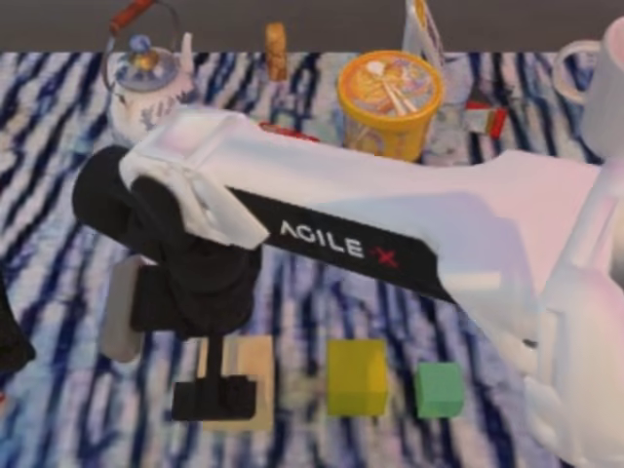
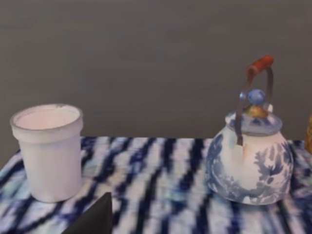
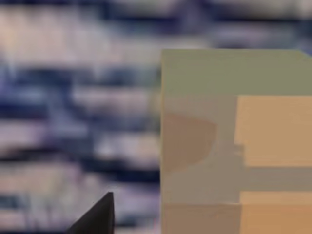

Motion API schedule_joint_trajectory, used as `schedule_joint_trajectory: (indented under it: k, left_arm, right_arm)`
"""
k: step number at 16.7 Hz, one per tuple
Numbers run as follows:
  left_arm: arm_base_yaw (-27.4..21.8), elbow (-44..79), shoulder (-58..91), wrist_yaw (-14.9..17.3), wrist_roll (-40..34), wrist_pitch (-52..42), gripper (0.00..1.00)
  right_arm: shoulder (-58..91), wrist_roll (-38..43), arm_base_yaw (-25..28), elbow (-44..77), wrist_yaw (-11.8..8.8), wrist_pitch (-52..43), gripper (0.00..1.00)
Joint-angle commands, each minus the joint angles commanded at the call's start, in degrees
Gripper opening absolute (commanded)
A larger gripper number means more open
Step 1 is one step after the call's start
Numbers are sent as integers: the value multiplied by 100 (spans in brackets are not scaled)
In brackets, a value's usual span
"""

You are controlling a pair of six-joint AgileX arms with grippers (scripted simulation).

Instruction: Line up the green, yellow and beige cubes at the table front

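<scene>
Cubes sit in a row near the table's [image 1: 58, 146] front edge in the top view: beige cube [image 1: 252, 375] on the left, yellow cube [image 1: 357, 376] in the middle, green cube [image 1: 439, 390] on the right. They are near each other but apart, with gaps between them. Beige is the biggest, yellow smaller, green smallest.

Largest things first: our right arm [image 1: 409, 234] reaches from the right side across the table toward the left, its white link marked AGILEX and its black wrist hanging above the beige cube. Our right gripper [image 1: 214, 398] is down at the beige cube's left part, its dark fingers over the cube's top face. We cannot tell whether those fingers are spread or closed, or whether they grip the cube. In the right wrist view the beige cube [image 3: 234, 146] fills much of the right half of the picture, close up, with the striped table [image 3: 73, 122] beside it and a dark fingertip [image 3: 100, 214] at the edge.

Our left arm [image 1: 12, 341] is only just visible at the far left edge of the top view; its gripper is not seen there. The left wrist view shows a dark finger [image 2: 95, 219], which is not enough to tell the finger spacing.

At the back of the table: a white cup [image 1: 609, 88] at the right, a yellow noodle tub [image 1: 390, 97] near the middle, a blue-and-white kettle [image 1: 146, 78] at the left, and a small red-and-white box [image 1: 485, 117] right of the tub. The left wrist view shows the kettle [image 2: 248, 161] and a white cup [image 2: 48, 151] well apart.
</scene>
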Motion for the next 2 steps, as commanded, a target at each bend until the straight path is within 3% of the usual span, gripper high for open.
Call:
schedule_joint_trajectory:
  k: [2]
  left_arm:
    - [0,0,0,0,0,0,100]
  right_arm:
    - [-43,-1,2,108,3,-114,100]
